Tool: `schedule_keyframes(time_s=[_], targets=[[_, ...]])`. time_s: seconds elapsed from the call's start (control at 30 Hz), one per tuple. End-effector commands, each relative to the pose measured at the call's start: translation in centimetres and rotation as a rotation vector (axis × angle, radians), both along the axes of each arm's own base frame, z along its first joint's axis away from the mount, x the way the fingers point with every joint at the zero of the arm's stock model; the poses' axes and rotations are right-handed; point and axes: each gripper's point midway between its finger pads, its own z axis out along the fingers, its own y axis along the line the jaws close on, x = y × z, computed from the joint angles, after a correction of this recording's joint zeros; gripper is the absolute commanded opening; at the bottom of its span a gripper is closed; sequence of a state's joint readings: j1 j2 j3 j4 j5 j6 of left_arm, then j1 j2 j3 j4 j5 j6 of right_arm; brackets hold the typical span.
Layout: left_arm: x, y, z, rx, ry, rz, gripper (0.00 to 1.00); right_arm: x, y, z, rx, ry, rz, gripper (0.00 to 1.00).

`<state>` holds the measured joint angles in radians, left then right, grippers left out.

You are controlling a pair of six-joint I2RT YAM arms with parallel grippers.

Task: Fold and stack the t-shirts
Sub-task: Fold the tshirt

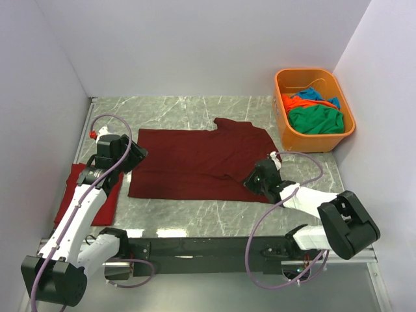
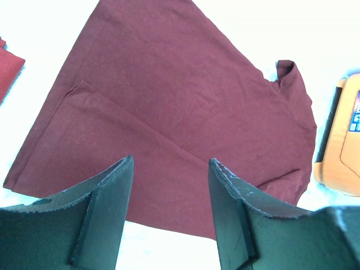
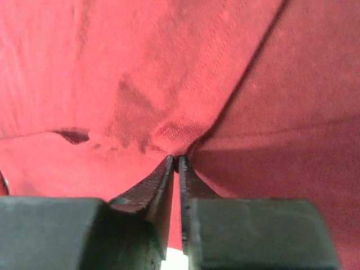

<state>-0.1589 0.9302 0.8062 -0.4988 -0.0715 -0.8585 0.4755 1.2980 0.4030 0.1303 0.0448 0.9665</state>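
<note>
A dark maroon t-shirt [image 1: 195,159] lies spread flat across the middle of the table. My left gripper [image 1: 136,156] hovers at the shirt's left edge, open, with nothing between its fingers [image 2: 115,185]; the maroon t-shirt [image 2: 169,95] stretches out beyond them. My right gripper [image 1: 252,179] is at the shirt's near right corner, by the sleeve. In the right wrist view its jaws are shut on a puckered fold of the maroon t-shirt [image 3: 253,84], pinched at the right gripper's [image 3: 175,158] tips. A bright red t-shirt [image 1: 110,195] lies folded at the left, partly under my left arm.
An orange plastic tub [image 1: 314,109] stands at the back right, holding green [image 1: 316,120], orange [image 1: 298,103] and blue [image 1: 315,95] t-shirts. Its corner [image 2: 343,152] shows in the left wrist view. White walls close in the table on three sides.
</note>
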Motion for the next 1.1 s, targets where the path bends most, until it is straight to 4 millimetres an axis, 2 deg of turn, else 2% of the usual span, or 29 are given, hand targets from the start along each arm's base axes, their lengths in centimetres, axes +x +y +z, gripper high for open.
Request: schedule_keyframes(time_s=[0.0,0.07,0.1,0.33,0.53,0.67,0.83,1.07], targets=[[0.0,-0.2,1.0,-0.001,-0.033,-0.012,0.61,2.2,0.2,1.8,-0.036,-0.065,-0.015,0.11],[0.1,-0.2,1.0,-0.003,-0.035,-0.012,0.61,2.9,0.3,2.1,-0.049,-0.072,-0.017,0.01],[0.2,-0.2,1.0,-0.004,-0.035,-0.014,0.61,3.1,0.3,2.2,-0.057,-0.073,-0.012,0.00],[0.4,-0.2,1.1,0.002,-0.032,-0.014,0.60,5.5,0.4,3.0,-0.151,-0.076,0.005,0.00],[0.7,-0.2,0.8,0.011,-0.022,-0.015,0.61,8.5,1.2,3.5,-0.222,-0.081,0.033,0.00],[0.7,-0.2,0.8,0.014,-0.019,-0.015,0.60,9.7,1.6,2.6,-0.275,-0.055,0.061,0.00],[0.9,0.0,0.6,0.023,-0.013,-0.011,0.61,10.8,2.5,2.5,-0.294,-0.056,0.088,0.00],[1.0,0.0,0.1,0.018,0.003,-0.002,0.61,12.3,4.4,3.5,-0.289,-0.097,0.135,0.00]])
